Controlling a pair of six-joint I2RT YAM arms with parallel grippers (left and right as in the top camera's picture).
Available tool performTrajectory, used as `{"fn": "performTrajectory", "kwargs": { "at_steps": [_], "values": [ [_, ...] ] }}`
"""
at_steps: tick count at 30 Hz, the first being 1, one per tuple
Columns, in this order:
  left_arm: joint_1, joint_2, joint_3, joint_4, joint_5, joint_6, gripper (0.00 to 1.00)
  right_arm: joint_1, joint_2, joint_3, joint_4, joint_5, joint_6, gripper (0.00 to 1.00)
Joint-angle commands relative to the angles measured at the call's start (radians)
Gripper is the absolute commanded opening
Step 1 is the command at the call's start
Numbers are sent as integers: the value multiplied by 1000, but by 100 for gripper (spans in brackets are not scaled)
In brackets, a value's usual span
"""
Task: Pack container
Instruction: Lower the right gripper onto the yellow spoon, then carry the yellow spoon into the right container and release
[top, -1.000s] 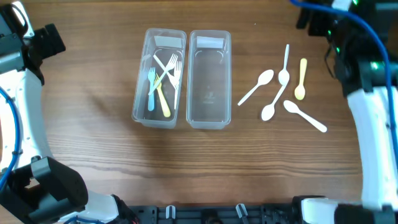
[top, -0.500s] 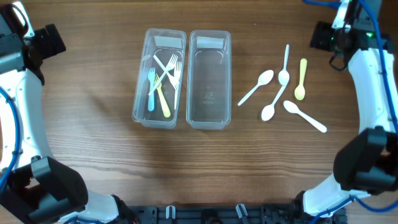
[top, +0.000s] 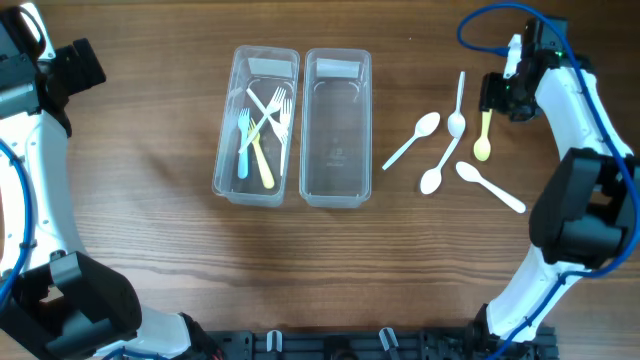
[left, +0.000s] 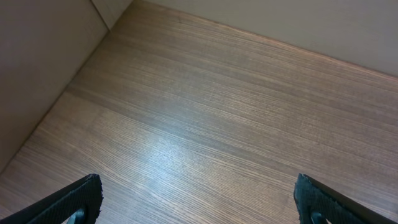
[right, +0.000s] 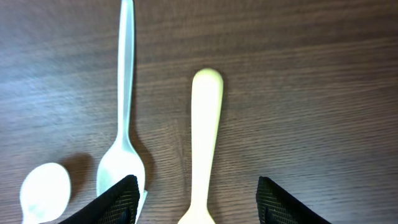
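Note:
Two clear plastic containers stand side by side. The left container (top: 256, 125) holds several forks. The right container (top: 336, 128) holds nothing. Several spoons lie on the table to its right: a yellow spoon (top: 484, 131), a pale spoon (top: 458, 103) next to it, and white spoons (top: 411, 139) (top: 490, 186). My right gripper (top: 497, 97) is open and hovers over the yellow spoon's handle (right: 203, 140), with the pale spoon (right: 124, 124) by its left finger. My left gripper (left: 199, 202) is open over bare wood; in the overhead view it shows at the upper left.
A wall edge runs along the top and left of the left wrist view (left: 56, 56). The right arm (top: 580, 150) and its blue cable span the right side of the table.
My right arm has swung in from the table's far right corner and come down over the yellow spoon. The left arm has not moved.

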Motion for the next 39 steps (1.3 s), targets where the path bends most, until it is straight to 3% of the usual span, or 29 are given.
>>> {"fn": "performTrajectory", "kwargs": {
  "at_steps": [1,14,15,16,17,25,28,34,39],
  "values": [
    [5,-15,11,3,-6,-5,100,-3,51,12,-5,-19,-25,60],
    [5,-15,11,3,-6,-5,100,-51,171,12,-5,-82,-35,62],
    [5,-15,11,3,-6,-5,100,-51,171,12,-2,-82,-35,59],
    [5,-15,11,3,-6,-5,100,-51,171,12,0,-82,-36,43],
    [5,-15,11,3,-6,-5,100,-51,171,12,-3,-83,-35,36],
    [5,-15,11,3,-6,-5,100,-51,155,41,-24,-153,-35,19],
    [5,-15,11,3,-6,-5,100,-51,88,97,-13,-143,-35,4],
    [5,-15,11,3,-6,-5,100,-13,-114,216,0,-160,-35,4],
    [5,-15,11,3,-6,-5,100,196,-269,232,96,-259,-3,4]
  ]
}}
